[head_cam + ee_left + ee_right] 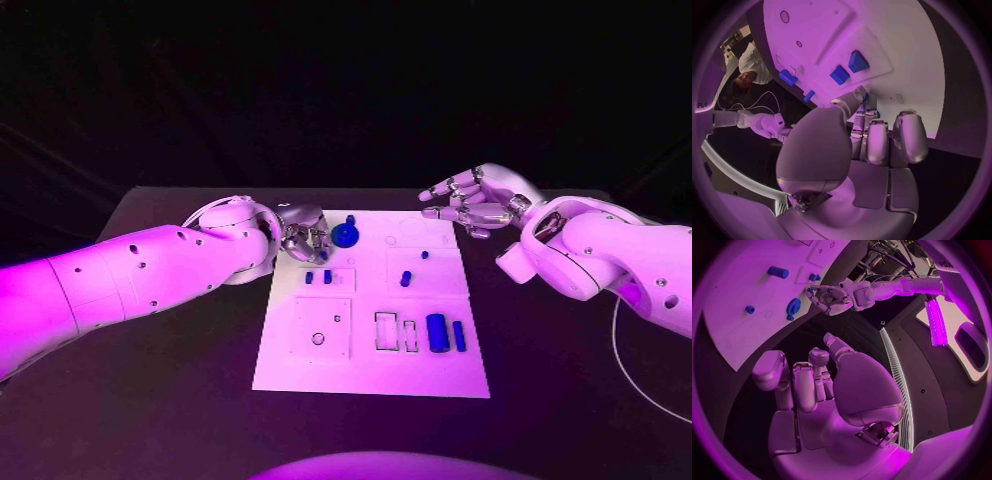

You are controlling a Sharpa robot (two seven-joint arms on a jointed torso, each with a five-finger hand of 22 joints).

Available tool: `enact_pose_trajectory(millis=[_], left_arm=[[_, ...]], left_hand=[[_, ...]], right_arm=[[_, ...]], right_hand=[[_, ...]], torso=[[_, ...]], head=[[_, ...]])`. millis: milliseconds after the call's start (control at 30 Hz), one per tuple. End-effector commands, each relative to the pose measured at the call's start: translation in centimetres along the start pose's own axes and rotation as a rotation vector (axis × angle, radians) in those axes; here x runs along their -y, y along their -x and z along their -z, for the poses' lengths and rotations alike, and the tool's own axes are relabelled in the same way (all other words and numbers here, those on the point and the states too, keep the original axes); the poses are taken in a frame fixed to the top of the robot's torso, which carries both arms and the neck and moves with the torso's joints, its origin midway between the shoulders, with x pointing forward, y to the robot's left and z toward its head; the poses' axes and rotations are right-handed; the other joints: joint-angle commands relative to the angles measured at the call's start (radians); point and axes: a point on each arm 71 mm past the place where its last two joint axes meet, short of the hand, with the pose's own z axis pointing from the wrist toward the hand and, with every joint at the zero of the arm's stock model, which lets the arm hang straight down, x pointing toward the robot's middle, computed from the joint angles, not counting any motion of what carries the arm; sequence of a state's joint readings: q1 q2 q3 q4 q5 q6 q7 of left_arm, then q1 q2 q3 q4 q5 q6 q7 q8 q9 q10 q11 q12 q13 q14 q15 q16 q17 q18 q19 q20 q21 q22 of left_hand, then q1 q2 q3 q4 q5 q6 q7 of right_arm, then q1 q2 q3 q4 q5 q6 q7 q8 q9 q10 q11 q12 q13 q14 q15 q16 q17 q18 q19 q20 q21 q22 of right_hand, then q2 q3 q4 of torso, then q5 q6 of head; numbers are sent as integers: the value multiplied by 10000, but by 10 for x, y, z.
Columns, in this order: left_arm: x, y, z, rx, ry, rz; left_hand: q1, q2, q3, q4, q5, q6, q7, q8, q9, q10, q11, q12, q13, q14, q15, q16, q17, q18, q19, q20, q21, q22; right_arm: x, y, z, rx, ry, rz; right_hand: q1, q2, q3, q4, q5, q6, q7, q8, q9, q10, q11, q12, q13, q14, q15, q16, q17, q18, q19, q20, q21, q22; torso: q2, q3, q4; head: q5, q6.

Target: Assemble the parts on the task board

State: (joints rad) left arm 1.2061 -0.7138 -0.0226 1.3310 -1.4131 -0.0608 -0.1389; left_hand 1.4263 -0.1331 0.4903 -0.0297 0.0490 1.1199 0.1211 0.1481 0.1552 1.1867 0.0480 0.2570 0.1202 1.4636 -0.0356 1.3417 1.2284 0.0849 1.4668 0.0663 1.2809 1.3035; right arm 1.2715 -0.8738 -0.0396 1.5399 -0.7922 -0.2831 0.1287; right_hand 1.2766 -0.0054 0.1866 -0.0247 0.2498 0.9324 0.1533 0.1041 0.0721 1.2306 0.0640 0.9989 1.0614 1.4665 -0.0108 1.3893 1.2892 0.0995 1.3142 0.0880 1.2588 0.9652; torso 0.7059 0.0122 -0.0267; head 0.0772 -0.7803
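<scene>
A: Left hand (300, 240) at the board's (368, 375) far corner, fingers curled together, a small blue piece pinched at the tips. Round knob (346, 234) just beside the fingertips, not being grasped.

B: Right hand (476, 205) hovering off the far edge, fingers spread, holding nothing. Likely kept back to leave room.

A: Two small blocks (319, 277) just short of the left fingers, cylinder (436, 331) and bar (459, 336) well away. Blocks possibly a nuisance.

head view overhead, wrist views close, sharing task board (372, 330)
</scene>
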Motion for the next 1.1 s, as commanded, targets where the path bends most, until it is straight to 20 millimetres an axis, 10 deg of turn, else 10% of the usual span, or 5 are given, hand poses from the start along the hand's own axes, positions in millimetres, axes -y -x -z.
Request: enact_pose_trajectory(millis=[33,1100], left_arm=[[1,-5,-1,-309,21,-167],[-2,-7,1,-371,48,-165]], left_hand=[[-121,30,52,-25,59,-41,63,-65,-29,-13,75,-87,12,442,83,39,-11,-172,65,59,35,17],[-381,-146,160,-60,59,-503,289,-544,-218,-406,315,-650,-12,405,273,33,-146,-173,20,222,37,78]], right_arm=[[0,-1,0,-111,59,-35],[0,-1,0,-148,23,-35]], right_hand=[[-34,50,41,23,66,52,40,34,-9,-34,1,55,9,449,-47,-52,-2,133,-38,-2,-34,-16],[-52,44,37,34,67,51,40,35,-10,-28,2,65,13,451,-47,-54,-3,134,-38,-2,-40,-24]], torso=[[1,-1,-5],[-3,-6,10]], head=[[-7,-1],[12,-47]])
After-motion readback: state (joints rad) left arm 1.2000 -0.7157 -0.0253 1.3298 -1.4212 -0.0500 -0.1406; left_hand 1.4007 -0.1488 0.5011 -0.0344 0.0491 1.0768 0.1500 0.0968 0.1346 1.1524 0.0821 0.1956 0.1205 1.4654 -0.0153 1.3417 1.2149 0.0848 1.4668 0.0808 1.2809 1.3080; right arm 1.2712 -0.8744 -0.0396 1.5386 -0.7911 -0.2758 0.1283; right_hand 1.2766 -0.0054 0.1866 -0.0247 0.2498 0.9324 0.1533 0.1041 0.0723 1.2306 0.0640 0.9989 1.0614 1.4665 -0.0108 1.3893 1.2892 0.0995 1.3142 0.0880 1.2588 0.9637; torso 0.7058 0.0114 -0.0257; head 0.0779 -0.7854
